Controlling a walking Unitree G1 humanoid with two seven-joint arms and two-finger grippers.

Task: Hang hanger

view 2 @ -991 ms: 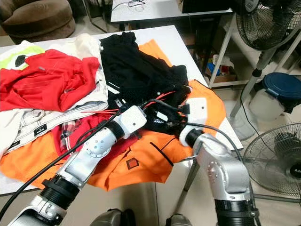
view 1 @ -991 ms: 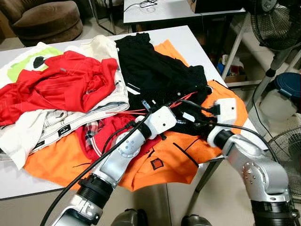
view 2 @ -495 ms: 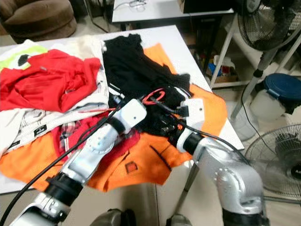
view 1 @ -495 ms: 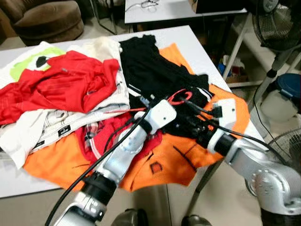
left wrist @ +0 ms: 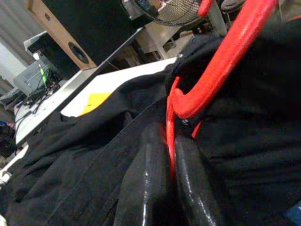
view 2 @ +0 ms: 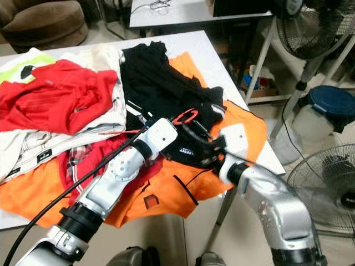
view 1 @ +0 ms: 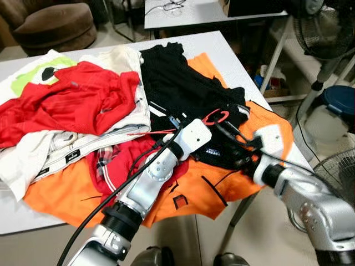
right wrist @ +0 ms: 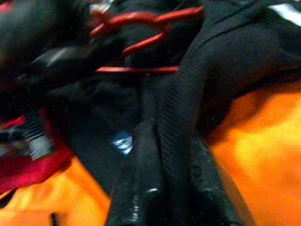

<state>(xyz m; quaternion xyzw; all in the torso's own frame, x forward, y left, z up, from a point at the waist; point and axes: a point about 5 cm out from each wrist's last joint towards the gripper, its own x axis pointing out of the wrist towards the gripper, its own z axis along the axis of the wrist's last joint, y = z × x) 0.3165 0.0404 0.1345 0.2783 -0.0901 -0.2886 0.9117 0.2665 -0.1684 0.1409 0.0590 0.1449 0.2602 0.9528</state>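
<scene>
A red wire hanger (view 1: pixel 215 116) lies tangled in a black garment (view 1: pixel 183 88) on the clothes-covered table, its hook sticking up out of the cloth. My left gripper (view 1: pixel 206 126) is shut on the hanger; the left wrist view shows both black fingers (left wrist: pixel 150 160) pinching the red wire (left wrist: pixel 221 61) just below the hook. Just to the right, my right gripper (view 1: pixel 239 159) is shut on a fold of the black garment (right wrist: pixel 178 94), with the cloth squeezed between its fingers (right wrist: pixel 141 155). The rest of the hanger is partly hidden under cloth.
The white table (view 1: pixel 222 47) carries a pile: a red shirt (view 1: pixel 72 100), cream clothes (view 1: pixel 116 61), an orange garment (view 1: pixel 222 183). Its right edge is close to my right arm. Beyond stand fans (view 1: pixel 338 172), a blue-lidded bin (view 1: pixel 338 100) and a brown armchair (view 1: pixel 50 22).
The hanger's hook still shows above the black garment. My left gripper has shifted slightly right; my right gripper has drawn the black cloth lower and to the right.
</scene>
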